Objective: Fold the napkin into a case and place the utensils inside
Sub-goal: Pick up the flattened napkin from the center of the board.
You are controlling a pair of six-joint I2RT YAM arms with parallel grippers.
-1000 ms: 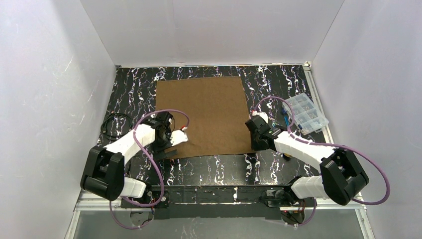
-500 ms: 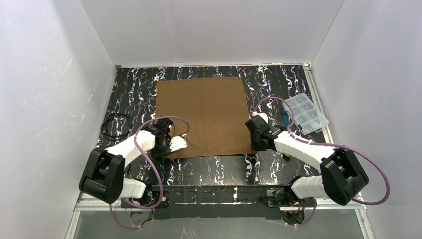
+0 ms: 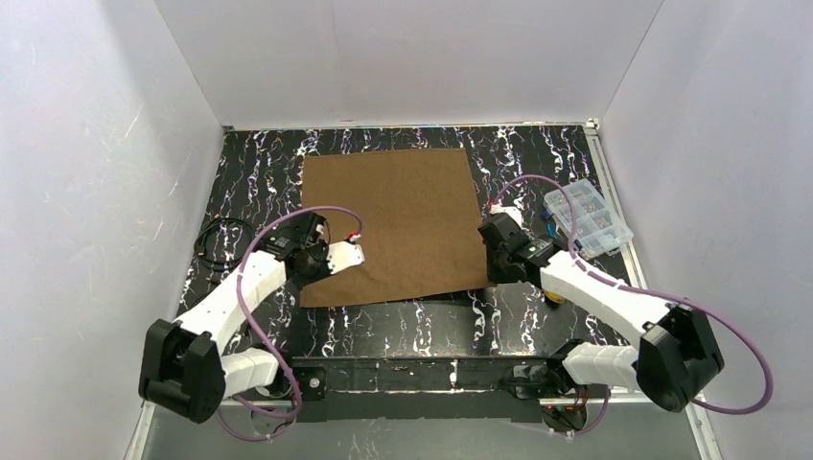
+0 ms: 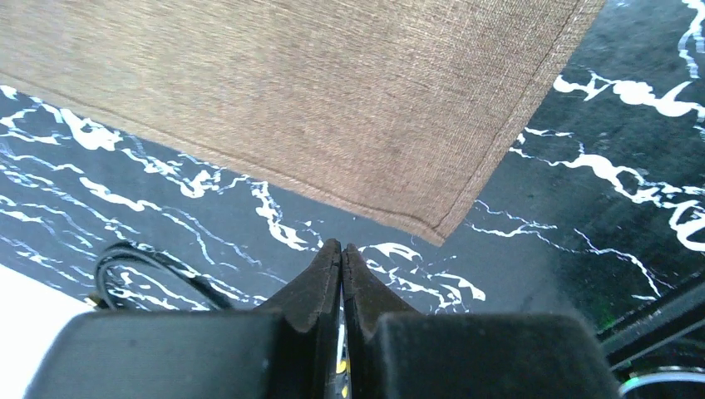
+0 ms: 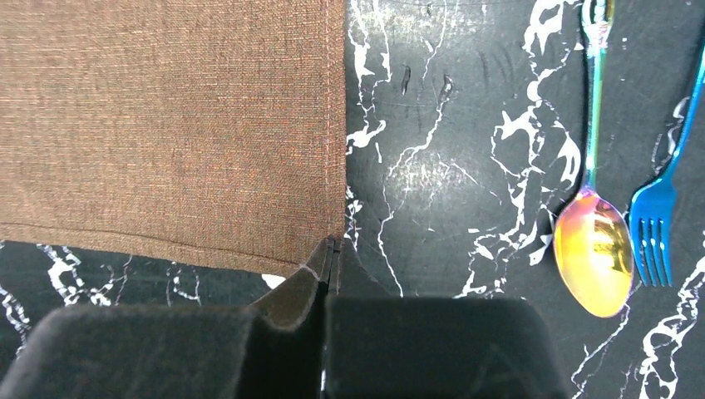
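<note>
The brown napkin [image 3: 393,220] lies spread flat on the black marbled table. My right gripper [image 5: 332,243] is shut on the napkin's [image 5: 166,125] near right corner, which is pinched at its fingertips. In the top view that gripper [image 3: 491,273] stands at the same corner. My left gripper [image 4: 342,247] is shut with nothing in it. The napkin's [image 4: 291,108] near left corner lies a little beyond and to the right of its tips, not touching them. An iridescent spoon [image 5: 592,258] and a blue fork [image 5: 653,224] lie side by side right of the napkin. A case shows.
A clear plastic compartment box [image 3: 587,218] sits at the right edge of the table. A coiled black cable [image 3: 219,244] lies left of the napkin, and part of that cable [image 4: 141,274] shows in the left wrist view. White walls enclose the table.
My left gripper has closed from open and holds nothing. The right gripper has drawn the near right corner slightly away, so the napkin's near edge now slants.
</note>
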